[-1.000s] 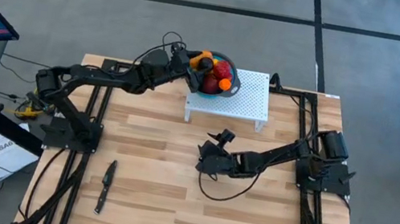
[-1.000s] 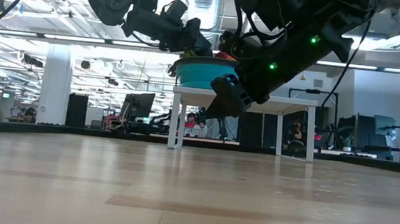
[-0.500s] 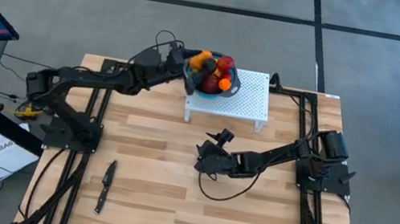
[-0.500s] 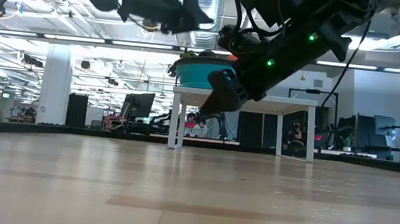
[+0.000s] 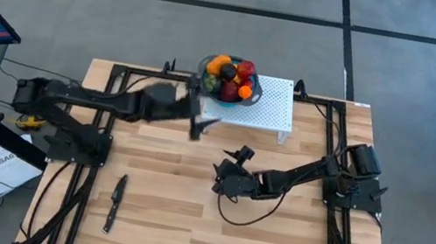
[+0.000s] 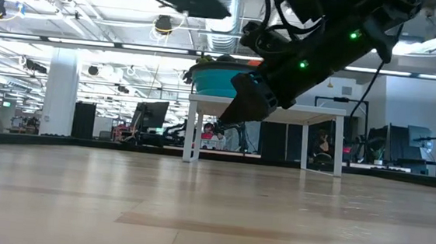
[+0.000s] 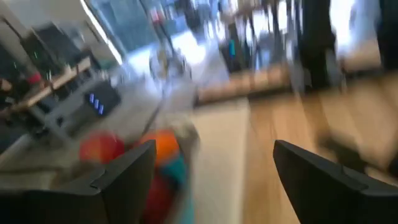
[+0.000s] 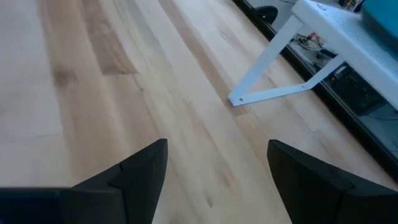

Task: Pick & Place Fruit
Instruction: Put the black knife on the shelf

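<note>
A: From above, the toy fruits (image 5: 229, 78) sit heaped in the blue bowl (image 5: 205, 78) on the white perforated stand (image 5: 267, 106) at the table's far edge. The left gripper (image 5: 198, 120) hangs just in front of the stand, holding nothing that I can see. The right gripper (image 5: 222, 179) hovers near mid-table, well apart from the bowl. A black knife (image 5: 113, 203) lies alone near the left front.

B: So what worries you?

A: The heap is high. I judge that a careless brush against the rim could spill a fruit or shove the bowl along the stand.

B: At table height?

A: The bowl (image 6: 223, 79) stands on the stand (image 6: 304, 111), fruit barely showing above its rim. The right gripper (image 6: 244, 102) hangs dark in front of it; its jaw gap is unclear here.

B: The left wrist view?

A: It is smeared, yet the two fingers (image 7: 127, 171) stand wide apart and bare, with an orange fruit (image 7: 163, 148) and a red fruit (image 7: 101, 148) beyond. Any aim taken from this would be poor.

B: And the right wrist view?

A: The fingers (image 8: 146, 168) are spread over bare wooden table (image 8: 93, 93), pinching nothing. The stand's leg (image 8: 277, 65) is nearby; a sweep toward it could jolt the stand.
</note>
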Robot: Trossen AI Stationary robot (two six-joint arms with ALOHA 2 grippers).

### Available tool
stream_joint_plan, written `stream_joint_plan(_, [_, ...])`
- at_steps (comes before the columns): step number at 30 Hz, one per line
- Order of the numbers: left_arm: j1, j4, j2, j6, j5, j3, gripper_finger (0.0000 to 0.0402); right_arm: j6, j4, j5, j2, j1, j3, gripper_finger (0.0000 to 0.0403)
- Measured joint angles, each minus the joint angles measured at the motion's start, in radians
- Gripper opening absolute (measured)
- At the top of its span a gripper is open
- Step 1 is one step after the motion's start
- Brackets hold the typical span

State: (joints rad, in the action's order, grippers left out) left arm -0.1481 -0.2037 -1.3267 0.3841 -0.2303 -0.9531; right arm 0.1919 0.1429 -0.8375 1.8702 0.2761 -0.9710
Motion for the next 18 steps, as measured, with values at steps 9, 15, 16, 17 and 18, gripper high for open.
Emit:
stream_joint_plan(9, [0.384,0.563,0.118,-0.335,-0.289,0.000,0.0301,-0.015,0.169,0.000,0.000,0.005,0.070,0.0270])
stream_joint_plan(15, [0.597,0.889,0.120,-0.976,-0.303,0.000,0.0301,-0.054,0.282,0.003,0.000,-0.020,0.099,0.0270])
stream_joint_plan(16, [0.622,0.950,0.116,-1.098,-0.274,0.000,0.0301,-0.058,0.286,0.011,0.000,-0.021,0.099,0.0270])
stream_joint_plan(17, [0.645,1.013,0.112,-1.217,-0.230,0.000,0.0301,-0.061,0.289,0.026,0.000,-0.021,0.099,0.0270])
stream_joint_plan(18, [0.663,1.065,0.108,-1.336,-0.169,0.000,0.0301,-0.061,0.295,0.041,0.000,-0.021,0.099,0.0270])
